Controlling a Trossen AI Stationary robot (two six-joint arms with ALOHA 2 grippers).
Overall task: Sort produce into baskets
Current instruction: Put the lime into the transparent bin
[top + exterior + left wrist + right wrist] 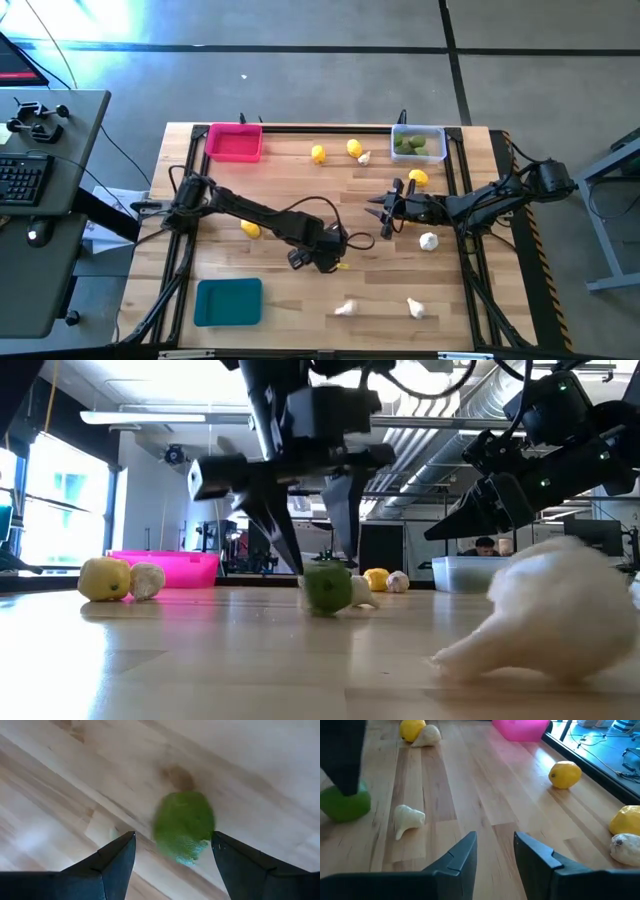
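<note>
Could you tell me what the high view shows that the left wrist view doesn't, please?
Only the high view shows all three baskets: pink basket, clear basket holding limes, teal basket, plus scattered lemons and garlic and the right gripper. Only the left wrist view shows the lime on the wood between the open fingers. Both share the left gripper and the table.

Pale wooden table with visible grain; lime finely pebbled and glossy
</note>
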